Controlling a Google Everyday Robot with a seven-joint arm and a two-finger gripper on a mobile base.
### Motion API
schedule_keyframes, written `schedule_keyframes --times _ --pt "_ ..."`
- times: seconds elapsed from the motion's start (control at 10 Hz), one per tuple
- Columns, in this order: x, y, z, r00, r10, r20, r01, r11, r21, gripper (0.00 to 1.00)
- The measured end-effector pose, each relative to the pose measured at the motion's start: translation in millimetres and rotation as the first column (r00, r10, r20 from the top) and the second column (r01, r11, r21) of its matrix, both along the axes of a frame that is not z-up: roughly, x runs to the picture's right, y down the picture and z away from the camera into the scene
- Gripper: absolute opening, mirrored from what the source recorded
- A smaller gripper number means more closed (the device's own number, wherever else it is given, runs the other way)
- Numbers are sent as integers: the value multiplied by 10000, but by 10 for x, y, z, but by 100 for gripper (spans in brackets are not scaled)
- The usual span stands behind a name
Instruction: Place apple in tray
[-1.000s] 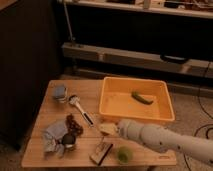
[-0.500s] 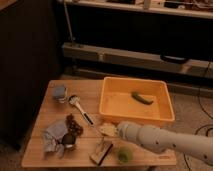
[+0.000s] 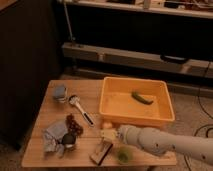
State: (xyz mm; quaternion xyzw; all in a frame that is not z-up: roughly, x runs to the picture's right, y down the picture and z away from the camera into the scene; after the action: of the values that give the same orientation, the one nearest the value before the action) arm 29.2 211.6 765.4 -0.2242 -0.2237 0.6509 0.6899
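Arm (image 3: 160,142) edged down, low from right | jaws spread beside apple (image 3: 106,124)

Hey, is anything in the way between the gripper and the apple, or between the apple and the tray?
Nothing visible. The gripper is right beside the apple, which lies on the table against the near-left corner of the tray. Only the tray's own wall must be cleared.

On my pale wooden worktop (image 3: 86,90) sit the orange-yellow plastic tray (image 3: 136,120), small yellowish apple (image 3: 106,124), dark red grapes (image 3: 74,122), a white-handled utensil (image 3: 81,109) and a small green cup (image 3: 123,155); the claw (image 3: 106,135) hovers spread beside the apple.
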Motion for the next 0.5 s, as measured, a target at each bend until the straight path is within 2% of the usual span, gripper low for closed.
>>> schedule_keyframes --times 0.2,0.5 --pt "2 42 55 9999 -109 74 109 9999 -9 80" --pt "-32 -2 146 9994 -309 139 307 9995 124 80"
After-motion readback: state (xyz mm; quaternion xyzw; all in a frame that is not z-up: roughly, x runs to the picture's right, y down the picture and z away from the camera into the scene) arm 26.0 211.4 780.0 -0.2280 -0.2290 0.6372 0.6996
